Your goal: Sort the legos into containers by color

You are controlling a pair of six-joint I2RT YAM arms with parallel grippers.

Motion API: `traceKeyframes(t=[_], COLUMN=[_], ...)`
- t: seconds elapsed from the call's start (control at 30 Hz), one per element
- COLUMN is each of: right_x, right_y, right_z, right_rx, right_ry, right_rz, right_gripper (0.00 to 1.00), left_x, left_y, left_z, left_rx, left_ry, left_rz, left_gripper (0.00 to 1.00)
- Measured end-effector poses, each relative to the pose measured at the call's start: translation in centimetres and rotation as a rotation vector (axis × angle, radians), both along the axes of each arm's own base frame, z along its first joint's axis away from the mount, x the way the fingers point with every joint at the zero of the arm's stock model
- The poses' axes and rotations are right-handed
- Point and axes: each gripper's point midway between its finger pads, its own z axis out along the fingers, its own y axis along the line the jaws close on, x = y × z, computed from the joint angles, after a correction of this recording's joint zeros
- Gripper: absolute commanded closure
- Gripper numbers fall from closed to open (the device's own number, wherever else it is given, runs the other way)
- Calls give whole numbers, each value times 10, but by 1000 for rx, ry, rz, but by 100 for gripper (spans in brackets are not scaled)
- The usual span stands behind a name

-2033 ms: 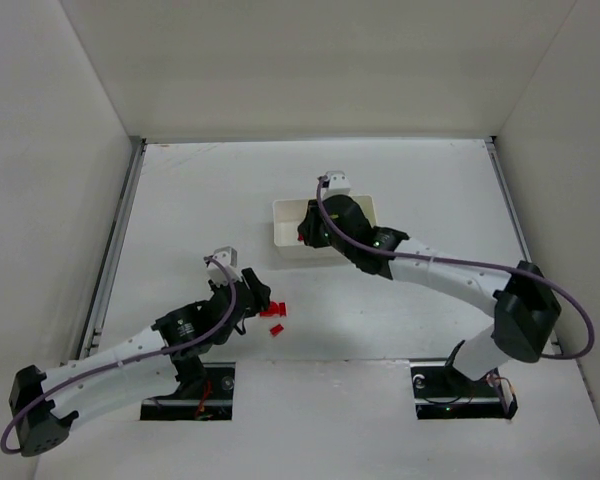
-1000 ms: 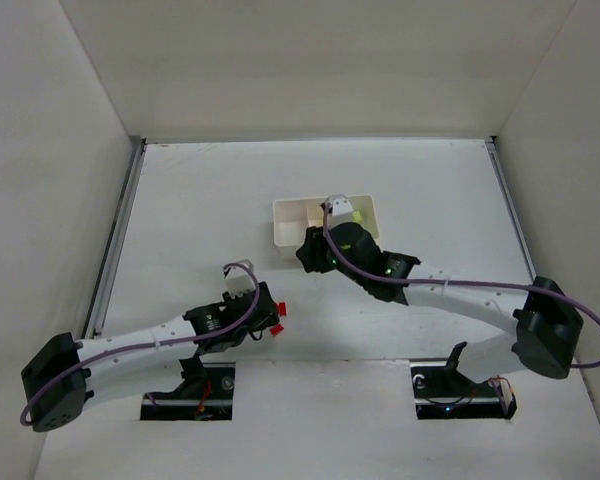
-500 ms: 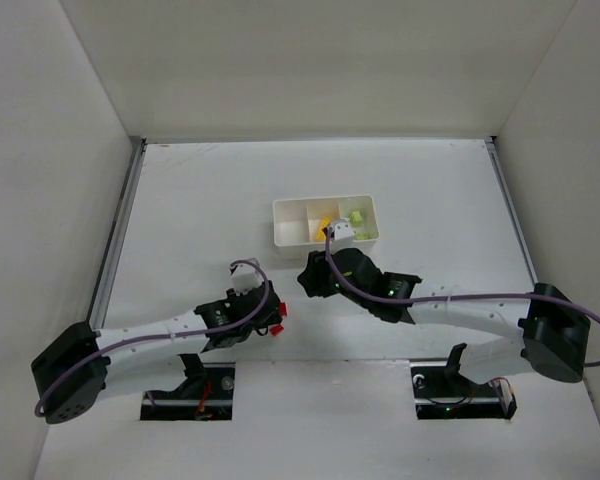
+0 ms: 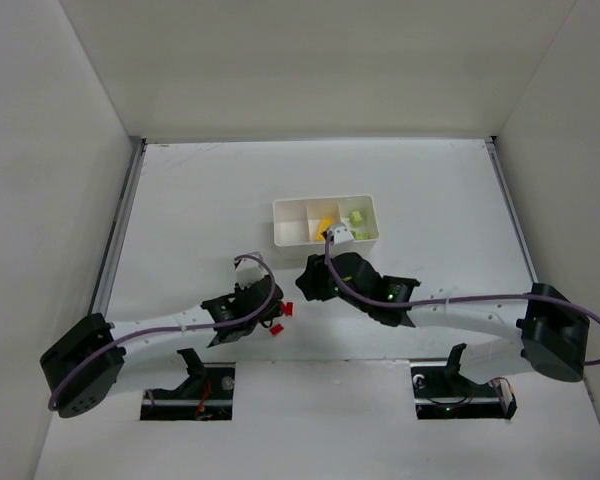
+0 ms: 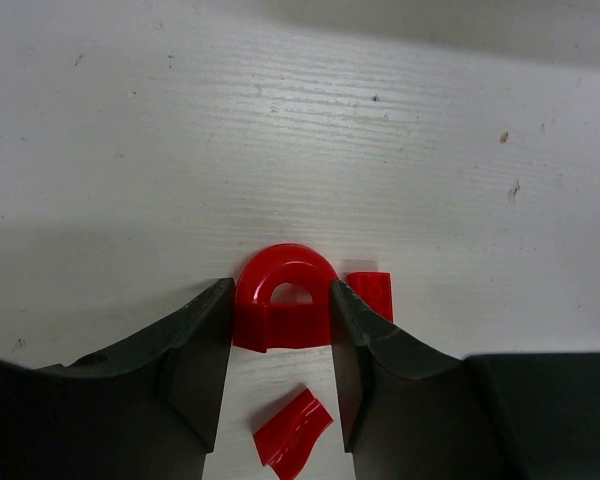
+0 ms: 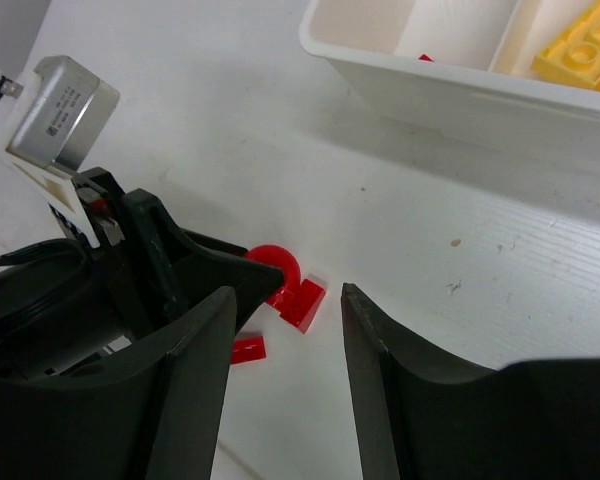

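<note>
A red arch lego [image 5: 283,300] lies on the table between my left gripper's [image 5: 280,305] jaws, which touch both its sides. A small red square lego [image 5: 370,295] lies just right of it and a red curved lego [image 5: 292,432] just below. In the top view the left gripper [image 4: 271,316] is at the red legos [image 4: 285,309]. My right gripper [image 4: 305,282] is open and empty, well above the table just right of them; its wrist view shows the arch [image 6: 280,265]. The white tray [image 4: 325,199] holds yellow legos [image 4: 324,226] in the middle and green legos [image 4: 356,217] on the right.
The tray wall [image 6: 450,85] stands beyond the right gripper, with a bit of red [image 6: 423,57] in its left compartment and yellow legos in the next. The two grippers are close together. White walls enclose the table on three sides.
My right gripper has pulled back from the tray towards the red legos. My left arm has come down, and its jaws now stand round the red arch.
</note>
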Motion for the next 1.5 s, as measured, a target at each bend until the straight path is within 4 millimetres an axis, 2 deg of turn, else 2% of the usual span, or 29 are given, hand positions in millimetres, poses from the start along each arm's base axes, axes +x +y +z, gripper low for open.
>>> traceKeyframes(t=[0.17, 0.63, 0.8, 0.87, 0.93, 0.97, 1.13, 1.27, 1.33, 1.5], right_x=[-1, -2, -3, -4, -5, -7, -12, -15, -18, -29], right_y=[-2, -5, -6, -7, -11, -13, -26, -33, -36, -38], right_z=[-3, -6, 4, 7, 6, 5, -6, -15, -20, -26], right_rx=[-5, -10, 17, 26, 27, 28, 23, 20, 18, 22], right_ry=[3, 6, -6, -11, -11, -8, 8, 25, 37, 51], right_rz=[0, -1, -1, -1, -3, -4, -18, -36, -43, -35], right_gripper=[48, 47, 47, 47, 47, 47, 47, 47, 47, 47], left_x=[3, 4, 3, 4, 9, 13, 48, 79, 97, 146], left_y=[-1, 14, 21, 25, 27, 27, 18, 1, -9, -25], left_z=[5, 24, 27, 32, 48, 60, 141, 180, 184, 168], left_rx=[-21, -45, -35, -26, -26, -35, -116, -129, -114, -51], left_ry=[-9, -39, -41, -49, -80, -105, -284, -380, -398, -385], left_rz=[8, 30, 38, 36, 40, 44, 67, 60, 55, 60], left_gripper=[76, 85, 86, 86, 86, 85, 85, 84, 83, 80])
